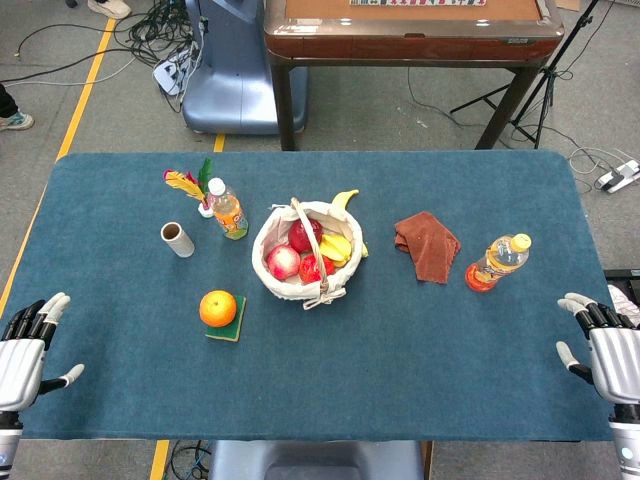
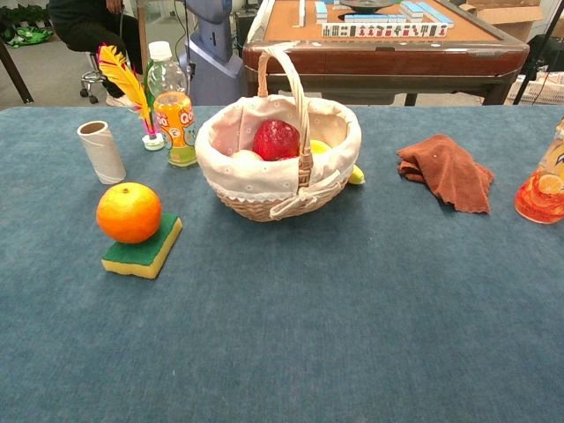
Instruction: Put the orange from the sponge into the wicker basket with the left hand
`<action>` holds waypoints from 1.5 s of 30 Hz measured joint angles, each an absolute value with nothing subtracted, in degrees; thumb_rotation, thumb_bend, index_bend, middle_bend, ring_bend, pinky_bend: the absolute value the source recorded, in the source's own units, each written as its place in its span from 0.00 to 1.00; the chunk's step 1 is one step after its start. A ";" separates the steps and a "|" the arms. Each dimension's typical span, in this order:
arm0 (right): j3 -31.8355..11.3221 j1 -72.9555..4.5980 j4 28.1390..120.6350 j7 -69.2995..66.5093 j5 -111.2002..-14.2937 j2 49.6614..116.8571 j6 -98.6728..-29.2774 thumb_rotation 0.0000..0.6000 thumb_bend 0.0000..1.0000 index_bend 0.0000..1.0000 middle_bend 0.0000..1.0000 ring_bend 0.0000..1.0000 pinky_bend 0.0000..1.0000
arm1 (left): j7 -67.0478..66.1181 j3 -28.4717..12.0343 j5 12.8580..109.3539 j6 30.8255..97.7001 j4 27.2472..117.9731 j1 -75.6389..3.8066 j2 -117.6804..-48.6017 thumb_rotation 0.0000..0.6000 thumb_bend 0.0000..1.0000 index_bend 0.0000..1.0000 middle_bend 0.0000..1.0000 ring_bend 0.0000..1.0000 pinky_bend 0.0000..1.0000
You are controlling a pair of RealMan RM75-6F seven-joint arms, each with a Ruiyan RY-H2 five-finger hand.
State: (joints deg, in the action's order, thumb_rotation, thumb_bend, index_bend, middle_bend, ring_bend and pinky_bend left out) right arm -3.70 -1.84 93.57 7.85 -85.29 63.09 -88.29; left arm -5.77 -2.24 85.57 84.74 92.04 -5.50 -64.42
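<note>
An orange [image 1: 217, 308] [image 2: 129, 212] sits on a green and yellow sponge [image 1: 229, 325] [image 2: 145, 250] left of the table's middle. To its right stands the wicker basket [image 1: 275, 231] [image 2: 264, 204] with a white cloth lining and a tall handle; red fruit and bananas lie inside. My left hand [image 1: 28, 342] hovers at the table's near left corner, fingers spread, holding nothing, well away from the orange. My right hand [image 1: 603, 344] hovers at the near right edge, fingers apart and empty. The chest view shows neither hand.
Behind the orange stand a cardboard roll [image 1: 178, 239] [image 2: 102, 152], a small juice bottle [image 1: 227, 209] [image 2: 173, 107] and a feather shuttlecock [image 1: 188, 186] [image 2: 126, 82]. A brown cloth [image 1: 428, 244] [image 2: 447, 170] and a second bottle [image 1: 497, 262] [image 2: 545, 187] lie to the right.
</note>
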 measured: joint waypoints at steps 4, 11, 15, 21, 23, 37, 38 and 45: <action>-3.77 -1.75 93.57 7.67 -85.57 62.99 -88.55 1.00 0.25 0.29 0.26 0.28 0.42 | -5.68 -2.21 85.82 84.74 92.00 -5.59 -64.48 1.00 0.15 0.05 0.08 0.07 0.09; -3.92 -1.61 93.36 7.10 -86.14 62.90 -89.21 1.00 0.25 0.29 0.26 0.28 0.42 | -3.45 -2.13 87.00 84.55 91.41 -6.13 -64.26 1.00 0.15 0.05 0.08 0.07 0.09; -4.38 -1.50 93.68 7.39 -86.42 62.49 -90.16 1.00 0.25 0.29 0.26 0.28 0.42 | -1.42 -2.30 88.05 84.00 90.80 -7.10 -63.80 1.00 0.15 0.05 0.08 0.07 0.09; -5.47 -1.44 95.02 8.75 -86.39 61.41 -91.43 1.00 0.25 0.29 0.26 0.28 0.42 | 2.82 -2.60 90.02 81.59 89.94 -9.84 -62.92 1.00 0.15 0.06 0.08 0.07 0.09; -5.89 -1.40 95.54 9.03 -86.36 60.98 -92.00 1.00 0.25 0.29 0.26 0.28 0.42 | 4.57 -2.76 91.09 80.23 89.46 -11.47 -62.70 1.00 0.15 0.06 0.08 0.07 0.09; -6.09 -0.44 97.25 9.54 -86.91 59.69 -93.67 1.00 0.25 0.29 0.26 0.28 0.42 | 9.48 -4.14 93.71 66.28 88.12 -23.84 -64.97 1.00 0.15 0.06 0.08 0.08 0.09; -6.06 -0.35 97.21 9.45 -86.87 59.67 -93.73 1.00 0.25 0.29 0.26 0.28 0.42 | 9.01 -4.25 93.40 64.75 88.15 -24.90 -65.44 1.00 0.15 0.06 0.08 0.08 0.09; -5.88 0.04 96.93 8.87 -86.71 59.52 -93.78 1.00 0.25 0.29 0.26 0.28 0.42 | 4.73 -4.80 90.35 57.96 87.70 -29.71 -68.82 1.00 0.15 0.10 0.08 0.08 0.09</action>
State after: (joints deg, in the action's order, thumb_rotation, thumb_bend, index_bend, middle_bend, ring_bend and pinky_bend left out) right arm -5.88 0.04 96.93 8.87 -86.71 59.52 -93.78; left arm 4.73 -4.80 90.35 57.96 87.70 -29.71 -68.82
